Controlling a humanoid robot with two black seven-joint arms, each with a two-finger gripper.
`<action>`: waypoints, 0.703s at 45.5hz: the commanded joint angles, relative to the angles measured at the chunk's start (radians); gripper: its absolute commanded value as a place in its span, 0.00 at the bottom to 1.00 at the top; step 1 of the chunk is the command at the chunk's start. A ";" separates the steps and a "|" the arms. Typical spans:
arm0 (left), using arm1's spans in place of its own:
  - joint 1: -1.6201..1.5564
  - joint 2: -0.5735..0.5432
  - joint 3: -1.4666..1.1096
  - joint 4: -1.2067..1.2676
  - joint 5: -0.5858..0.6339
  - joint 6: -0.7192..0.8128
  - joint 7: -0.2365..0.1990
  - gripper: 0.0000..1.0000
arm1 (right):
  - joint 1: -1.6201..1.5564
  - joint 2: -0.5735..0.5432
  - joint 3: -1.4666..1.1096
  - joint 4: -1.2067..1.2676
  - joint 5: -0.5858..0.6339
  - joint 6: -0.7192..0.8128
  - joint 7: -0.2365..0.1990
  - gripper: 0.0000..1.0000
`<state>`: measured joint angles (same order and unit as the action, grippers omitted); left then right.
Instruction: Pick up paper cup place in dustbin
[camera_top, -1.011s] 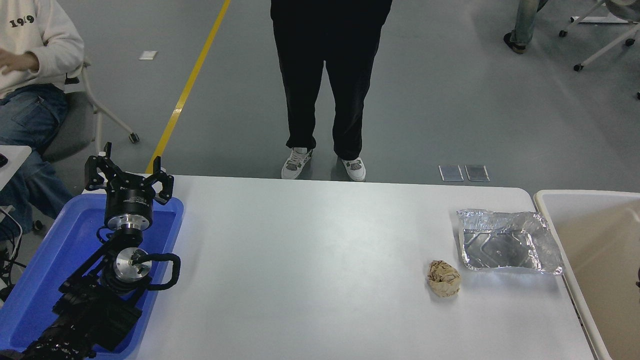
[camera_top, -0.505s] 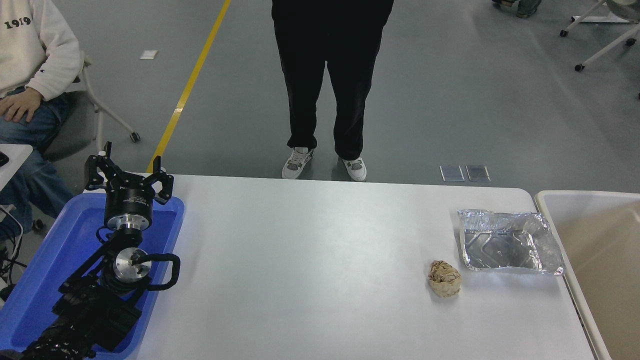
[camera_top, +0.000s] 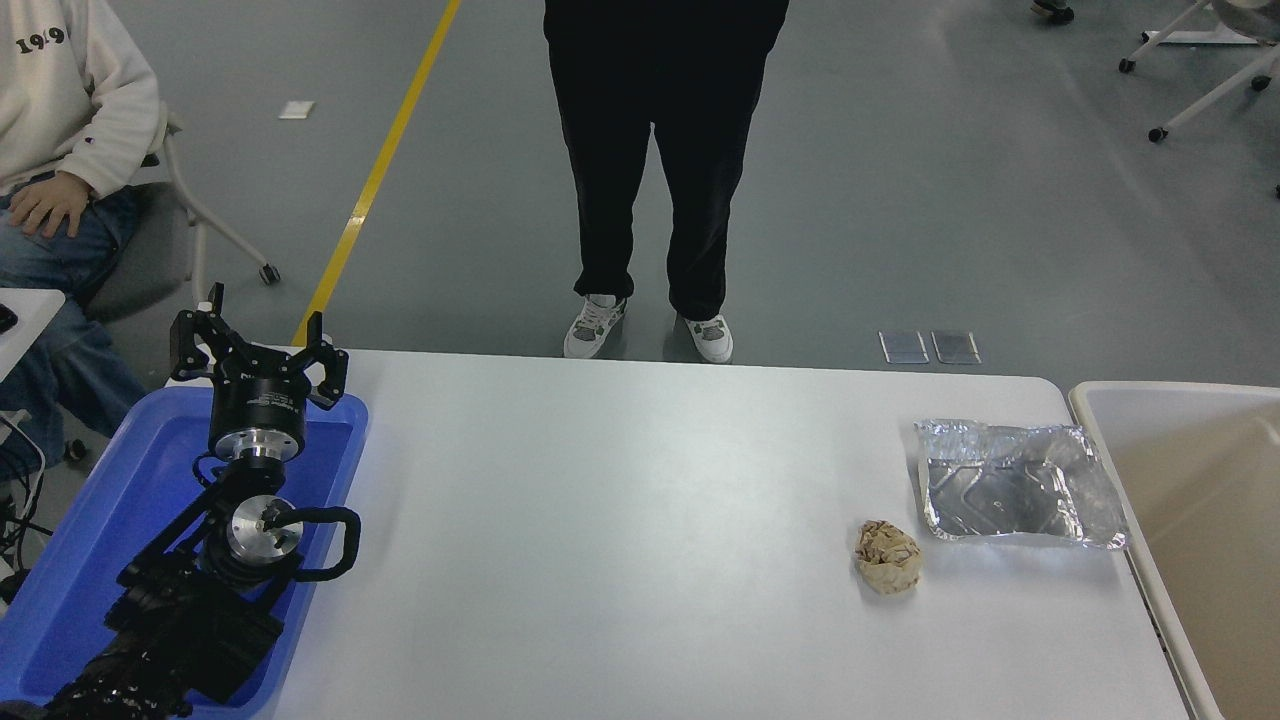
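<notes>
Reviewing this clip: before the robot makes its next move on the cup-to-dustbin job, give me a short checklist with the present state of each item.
1. Paper cup located: not ok; none shows on the table.
2. Dustbin within view and open: ok; it stands at the table's right edge, only partly in frame.
3. Right gripper ready: cannot tell; it is out of view.
4. Left gripper parked clear: ok; it sits open over the blue tray at lower left.
5. Look-alikes ruled out: ok; the brown paper ball and foil tray are not the cup.
6. Cup already in the dustbin: cannot tell; the visible part shows none.
</notes>
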<state>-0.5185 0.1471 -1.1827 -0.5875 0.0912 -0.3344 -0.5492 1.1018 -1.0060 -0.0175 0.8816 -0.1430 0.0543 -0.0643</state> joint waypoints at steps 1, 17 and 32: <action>0.000 0.000 0.000 0.000 -0.001 0.000 0.000 0.99 | 0.064 -0.085 -0.006 0.253 -0.036 -0.065 -0.002 1.00; 0.000 0.000 0.000 0.000 0.001 0.000 0.000 0.99 | 0.151 -0.151 -0.068 0.385 -0.188 -0.056 -0.005 1.00; 0.000 0.000 0.000 0.000 0.001 0.000 0.000 0.99 | 0.472 -0.184 -0.404 0.546 -0.205 -0.048 -0.005 1.00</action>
<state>-0.5185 0.1473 -1.1827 -0.5875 0.0920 -0.3344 -0.5491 1.3614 -1.1627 -0.2076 1.3095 -0.3246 0.0027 -0.0685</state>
